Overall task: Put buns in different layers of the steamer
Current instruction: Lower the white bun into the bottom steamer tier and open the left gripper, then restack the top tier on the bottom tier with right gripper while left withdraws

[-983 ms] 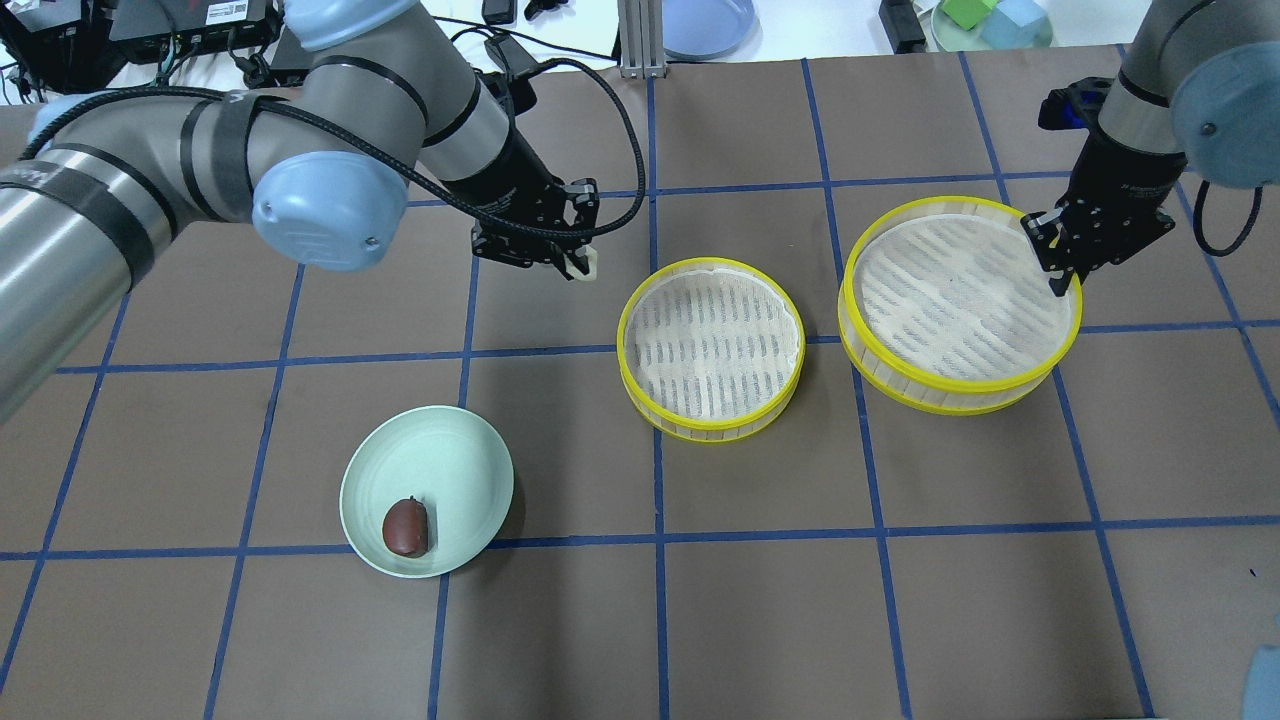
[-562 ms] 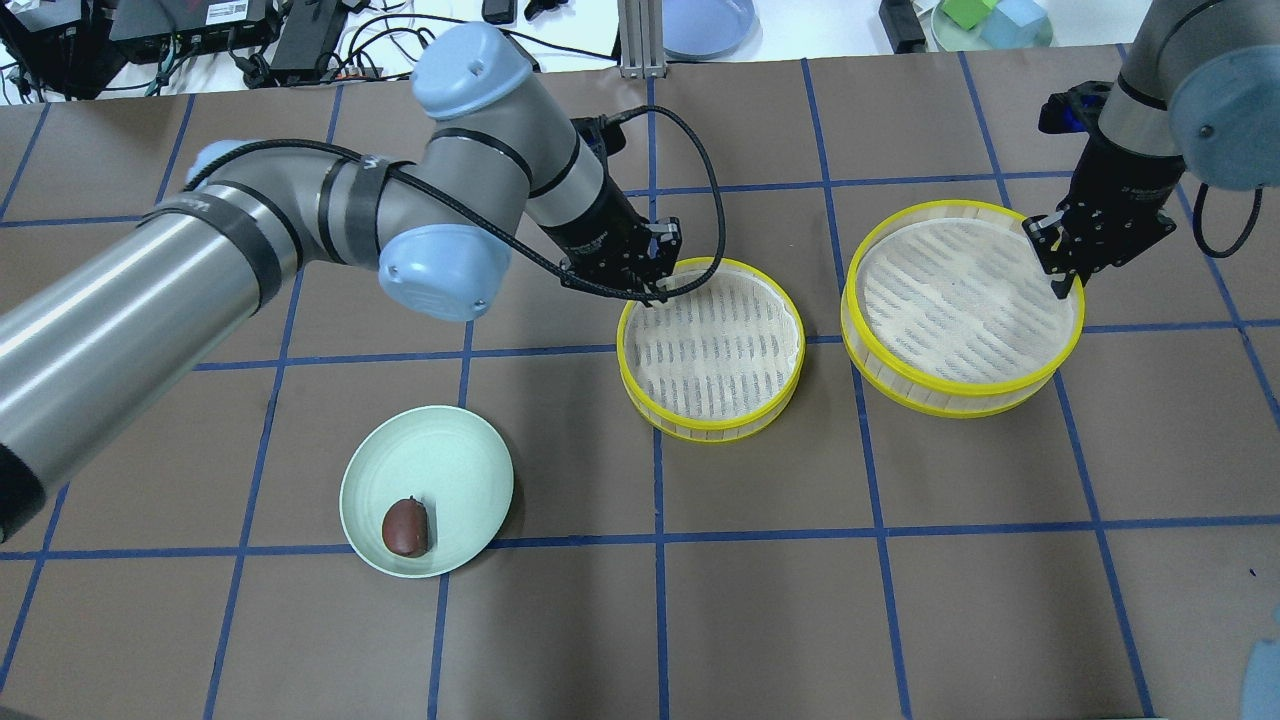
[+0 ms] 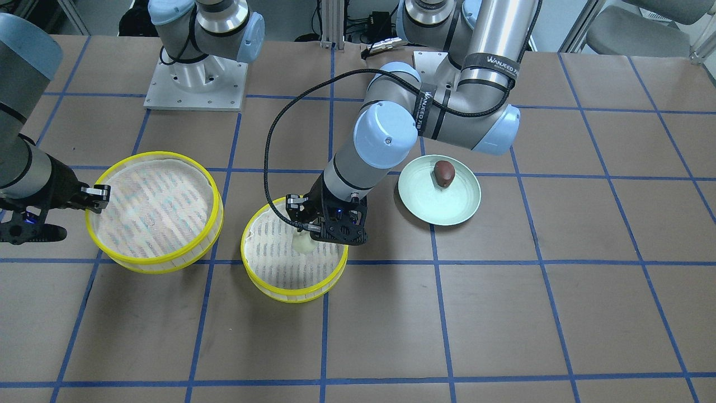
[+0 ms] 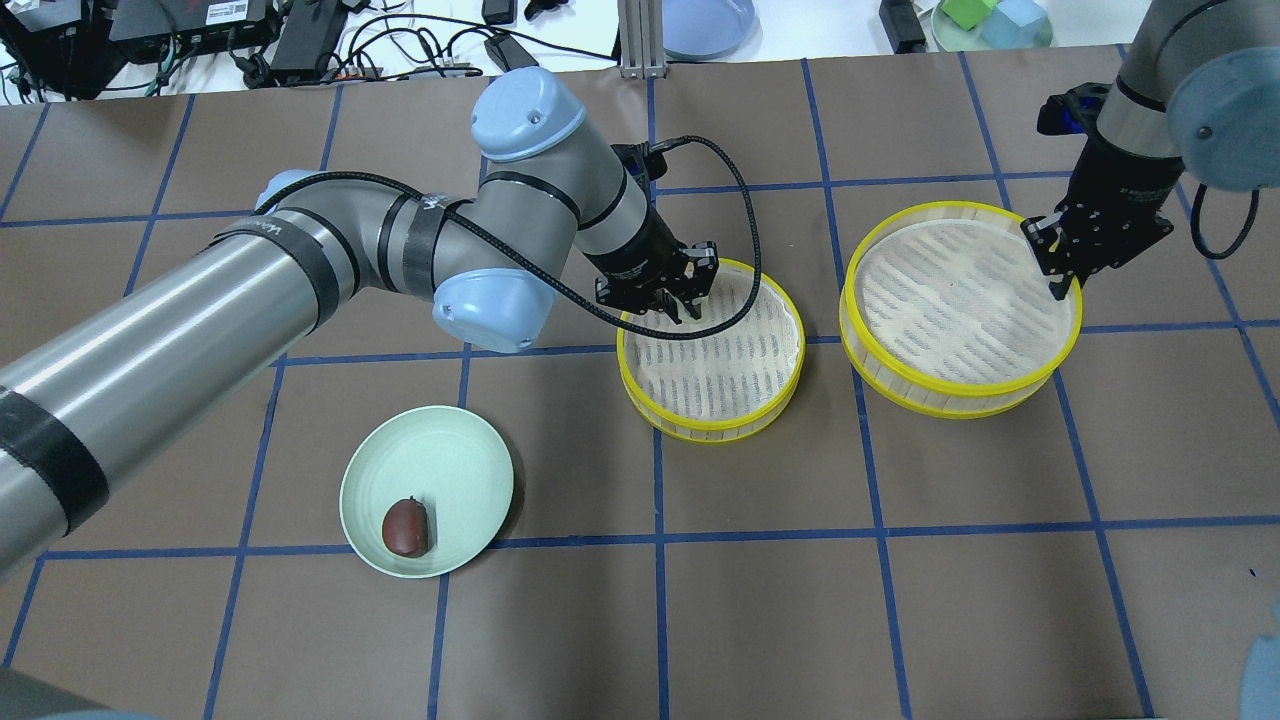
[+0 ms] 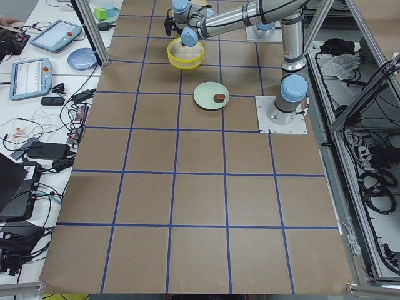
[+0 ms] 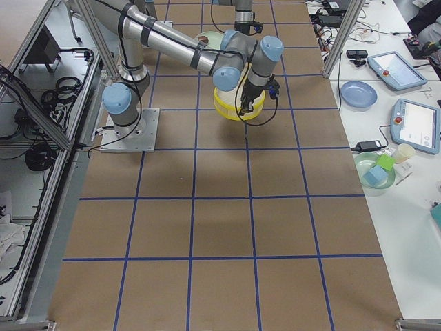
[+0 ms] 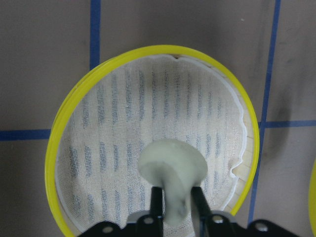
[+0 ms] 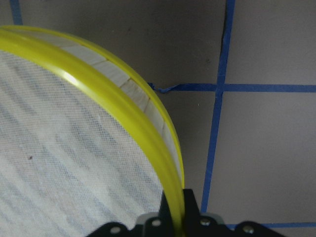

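The left tool (image 7: 176,200) pinches the cream bun (image 7: 173,170) between narrowly set fingers well above the cloth-lined floor of the middle steamer tray (image 4: 710,428), near the side of its rim closest to the robot. At the far right of the overhead view, the right tool (image 4: 1060,285) is clamped on the yellow rim of the second steamer tray (image 4: 950,390), one finger inside the wall and one outside. The middle tray sits on the brown, blue-gridded table (image 4: 800,600) and the second is held in the air to its side, close but not touching. The brown bun (image 4: 405,527) lies alone on the pale green plate (image 4: 450,450), well apart from both trays. A black strap (image 3: 495,60) around the left arm reads "WANJEED", with further letters curving out of sight.
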